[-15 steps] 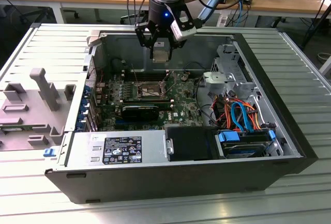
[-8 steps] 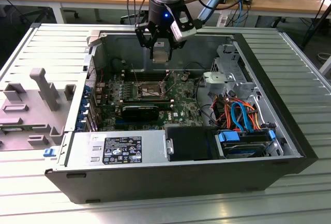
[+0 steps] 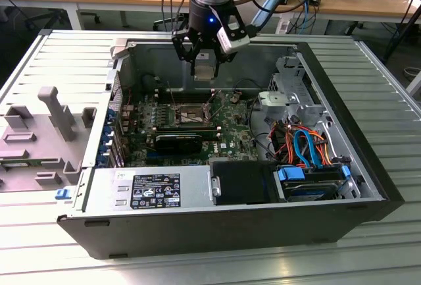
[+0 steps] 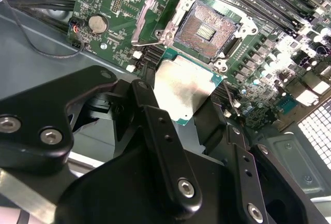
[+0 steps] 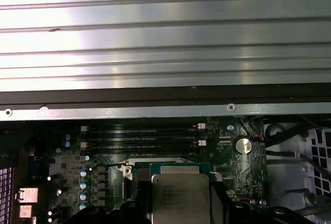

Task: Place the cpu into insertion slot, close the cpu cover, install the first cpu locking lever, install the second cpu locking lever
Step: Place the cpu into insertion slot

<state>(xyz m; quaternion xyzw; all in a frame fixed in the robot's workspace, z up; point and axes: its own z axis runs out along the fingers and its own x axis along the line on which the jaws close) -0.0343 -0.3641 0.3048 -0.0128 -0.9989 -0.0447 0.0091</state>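
My gripper (image 3: 205, 69) hangs inside the open computer case, above the far edge of the green motherboard (image 3: 230, 133). It is shut on the cpu (image 4: 183, 92), a flat silver square with a green rim, gripped on two opposite edges by the black fingers (image 4: 150, 105). The first wrist view also shows the cpu (image 5: 180, 198) between them. The insertion slot (image 4: 207, 30) lies uncovered just past the chip, its dark contact field showing. In the exterior view the insertion slot (image 3: 189, 112) sits below and slightly nearer than the gripper. The cpu cover (image 4: 155, 21) stands swung open at one side of the slot. Thin wire levers (image 3: 212, 101) stick up beside it.
Long black memory slots (image 5: 139, 138) run along the board beside the socket. A silver power supply (image 3: 148, 193) and a drive bay with orange and blue cables (image 3: 306, 147) fill the near side. The case walls (image 3: 342, 114) ring the board. A grey fixture (image 3: 46, 133) lies on the exterior view's left.
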